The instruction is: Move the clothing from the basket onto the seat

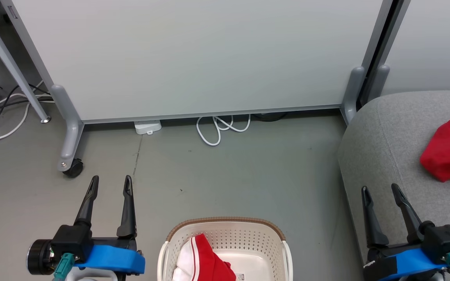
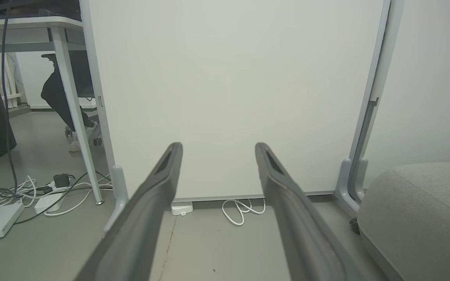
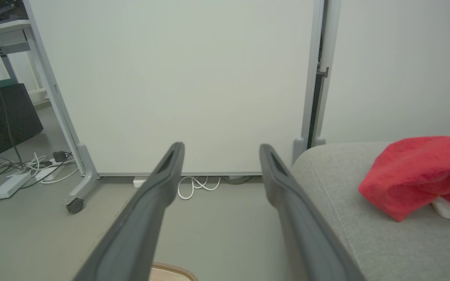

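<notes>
The left gripper is hanging at the lower left of the head view, its blue-wrapped wrist lying level and its two long dark fingers pointing up the frame over the grey floor. The fingers are standing well apart with nothing between them. In the left wrist view the left gripper is aiming at the foot of a tall white partition panel, above a coiled white cable on the floor.

The right gripper is sitting at the lower right of the head view, its fingers tilting slightly to the upper left and spread wide, holding nothing. It is hovering over the near left edge of the large light-grey fabric-upholstered seat. In the right wrist view the right gripper is facing the same panel.

The cream-white perforated plastic laundry basket with a brown woven-look rim is standing on the floor at the bottom centre of the head view, between the two grippers and touching neither. A soft red and white striped garment is lying inside it, against its left wall. A second soft red garment is resting in a crumpled heap on the seat at the right edge of the frame, well apart from the right gripper.
</notes>
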Controlling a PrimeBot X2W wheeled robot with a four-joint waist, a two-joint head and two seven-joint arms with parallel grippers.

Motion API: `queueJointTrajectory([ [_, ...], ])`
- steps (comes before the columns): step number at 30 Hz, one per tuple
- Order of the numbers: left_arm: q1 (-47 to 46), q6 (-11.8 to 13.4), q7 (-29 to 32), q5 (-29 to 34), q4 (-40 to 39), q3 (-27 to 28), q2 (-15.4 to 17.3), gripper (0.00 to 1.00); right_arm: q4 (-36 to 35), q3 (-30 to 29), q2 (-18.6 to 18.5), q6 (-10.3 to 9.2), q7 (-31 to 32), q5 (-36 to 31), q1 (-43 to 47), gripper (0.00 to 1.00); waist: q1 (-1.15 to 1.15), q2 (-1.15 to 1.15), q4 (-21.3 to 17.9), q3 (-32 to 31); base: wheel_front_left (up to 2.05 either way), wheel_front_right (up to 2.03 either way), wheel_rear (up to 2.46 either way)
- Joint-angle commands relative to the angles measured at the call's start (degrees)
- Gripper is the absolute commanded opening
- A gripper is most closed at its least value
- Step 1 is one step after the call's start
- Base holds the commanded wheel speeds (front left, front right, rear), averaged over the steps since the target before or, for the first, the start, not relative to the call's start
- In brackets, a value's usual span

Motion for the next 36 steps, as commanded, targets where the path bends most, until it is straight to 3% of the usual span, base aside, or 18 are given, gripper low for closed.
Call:
queueJointTrajectory([
  [1,0.4,-0.2,-0.2,0.3,0.1,0.4,-0.1,1.0,0.3,0.1,0.1,0.03,-0.2,0.3,0.9,1.0,0.0,0.0,0.1,0.0,0.0,0.0,0.0],
  [24,-0.8,-1.3,-0.2,1.5,1.8,0.3,-0.7,1.0,1.0,1.0,0.2,0.03,-0.2,1.3,0.4,1.0,0.0,0.0,-0.1,-0.1,0.0,0.0,0.0],
  [30,-4.6,-1.9,-0.2,2.6,5.3,-4.1,0.4,1.0,0.4,1.7,0.2,0.03,-0.2,1.4,-1.9,1.0,0.0,0.0,-0.9,1.9,0.0,0.0,0.0],
  [36,-11.7,-2.0,-0.2,0.5,12.1,-14.1,3.1,1.0,-0.7,1.3,0.1,0.03,-0.2,1.5,-4.2,1.0,0.0,0.0,-2.3,6.2,0.0,0.0,0.0],
])
